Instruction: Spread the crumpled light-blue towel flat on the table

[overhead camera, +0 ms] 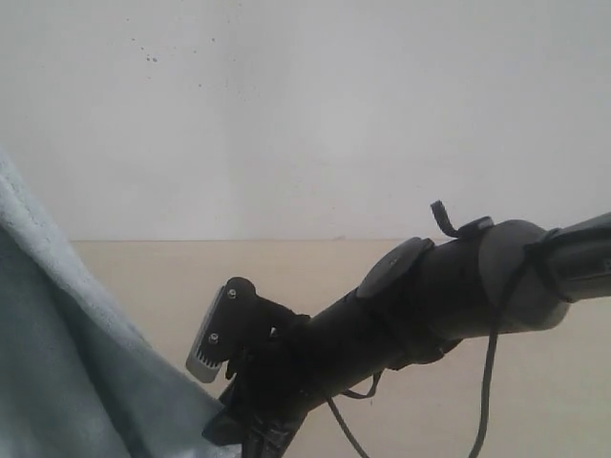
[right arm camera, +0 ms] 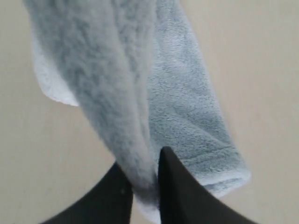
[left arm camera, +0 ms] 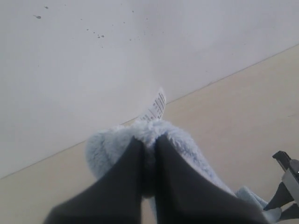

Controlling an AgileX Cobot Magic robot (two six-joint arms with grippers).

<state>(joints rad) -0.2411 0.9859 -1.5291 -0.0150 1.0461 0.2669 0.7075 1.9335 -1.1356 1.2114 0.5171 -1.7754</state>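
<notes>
The light-blue towel (overhead camera: 57,363) hangs lifted at the left of the exterior view, above the beige table (overhead camera: 535,382). In the left wrist view my left gripper (left arm camera: 148,140) is shut on a fluffy corner of the towel (left arm camera: 110,147), with the white printed label (left arm camera: 154,108) sticking up behind it. In the right wrist view my right gripper (right arm camera: 142,170) is shut on a hanging fold of the towel (right arm camera: 140,84), which drapes away over the table (right arm camera: 37,154). The right arm reaches in from the right, its gripper (overhead camera: 229,372) low beside the towel. The left gripper is out of the exterior view.
A plain white wall (overhead camera: 305,114) rises behind the table's far edge. The right arm's dark body (overhead camera: 449,286) and its loose cables cross the lower right of the exterior view. The right gripper's tip (left arm camera: 287,184) shows at the edge of the left wrist view.
</notes>
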